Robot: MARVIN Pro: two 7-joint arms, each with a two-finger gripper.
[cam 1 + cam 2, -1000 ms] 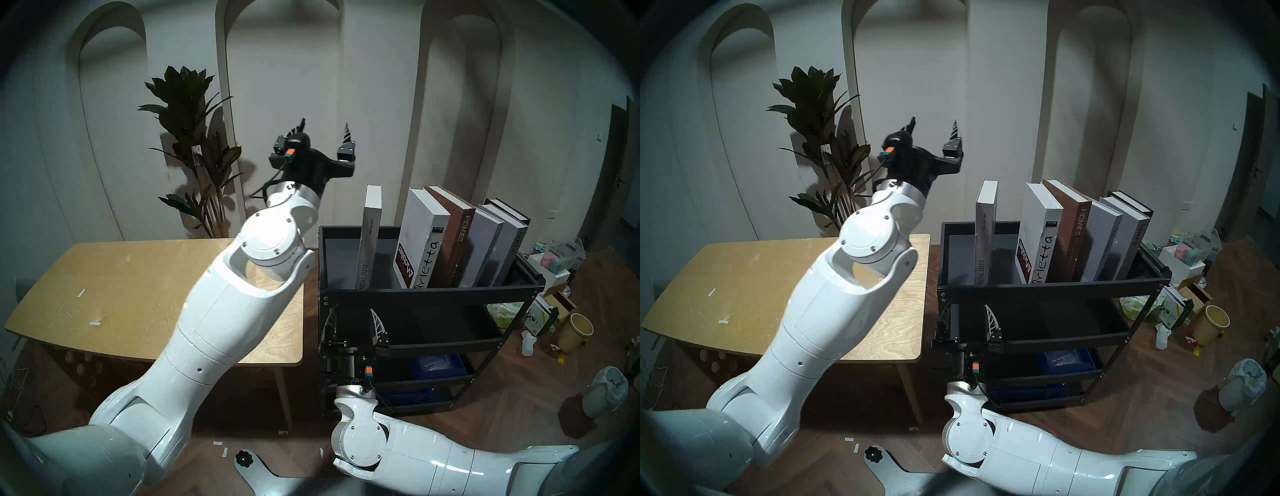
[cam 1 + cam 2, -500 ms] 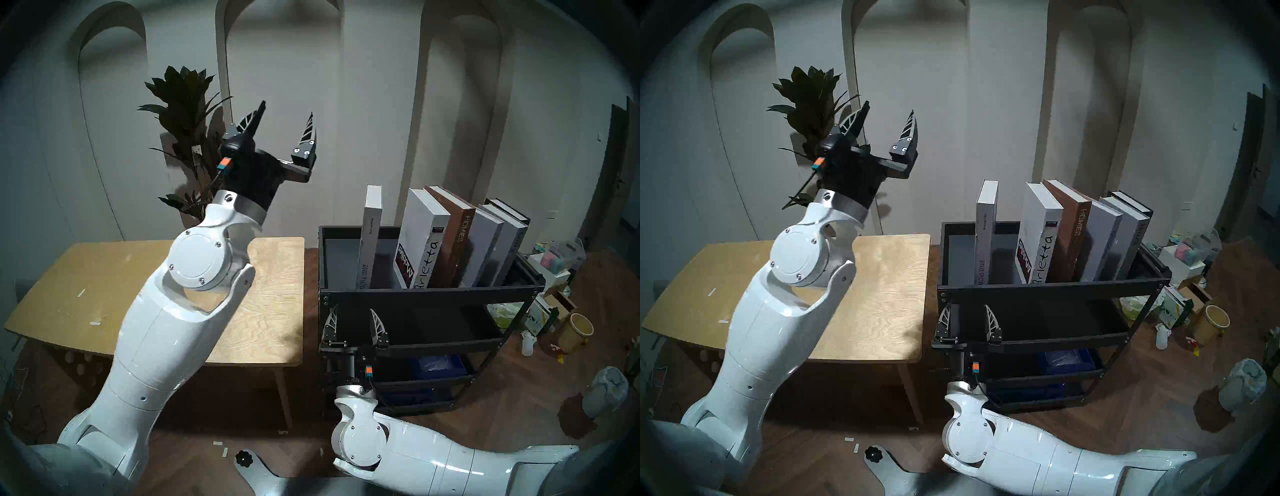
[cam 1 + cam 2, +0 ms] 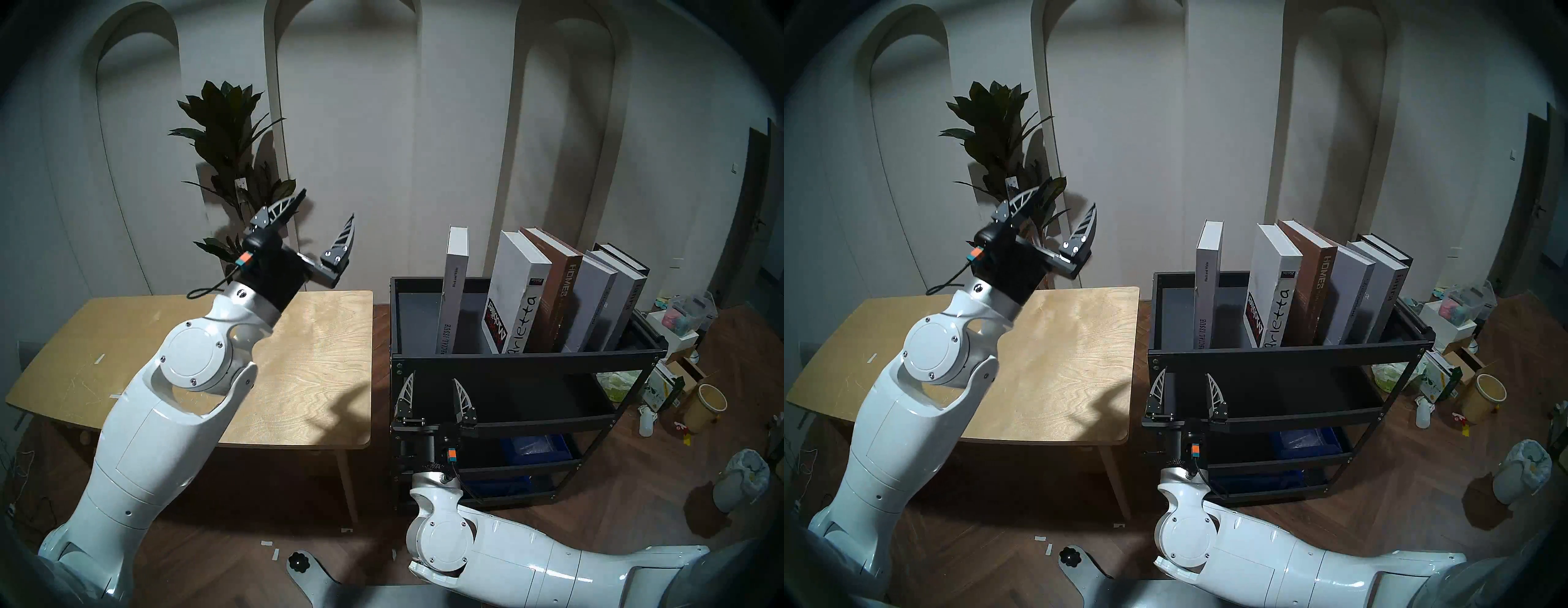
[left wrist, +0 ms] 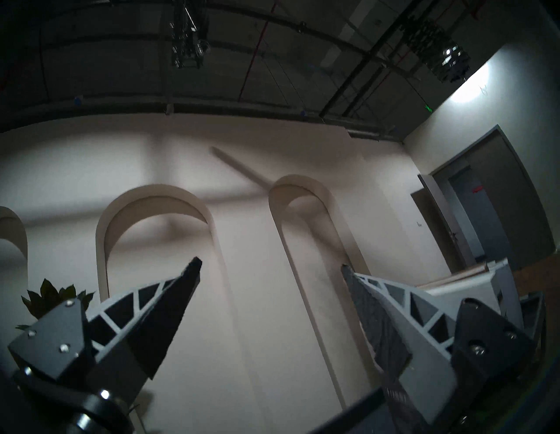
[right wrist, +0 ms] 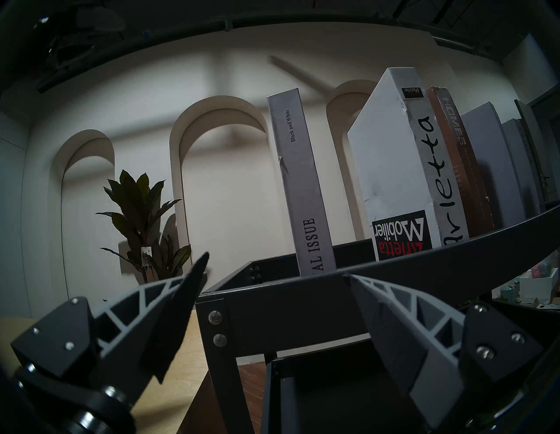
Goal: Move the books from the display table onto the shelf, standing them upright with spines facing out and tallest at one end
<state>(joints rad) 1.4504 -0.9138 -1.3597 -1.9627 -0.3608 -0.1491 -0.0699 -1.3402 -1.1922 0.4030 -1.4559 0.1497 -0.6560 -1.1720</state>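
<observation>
On the shelf's (image 3: 526, 358) rimmed top level, six books (image 3: 551, 293) upright, spines out, Special Issue (image 3: 453, 293) apart toward its left end, left gripper (image 3: 324, 214) released above the display table's (image 3: 106, 339) far edge, right gripper (image 3: 432, 392) released, empty, at the shelf's front left corner.

Potted plant (image 3: 237, 170) stands just behind the upper claw, w/ arched wall niches (image 3: 343, 127) beyond. Yellow bucket (image 3: 706, 407), white bin (image 3: 740, 479) on floor far right of lower claw.

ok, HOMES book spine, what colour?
Brown, white lettering; HOMES book shows best in the right wrist view.
</observation>
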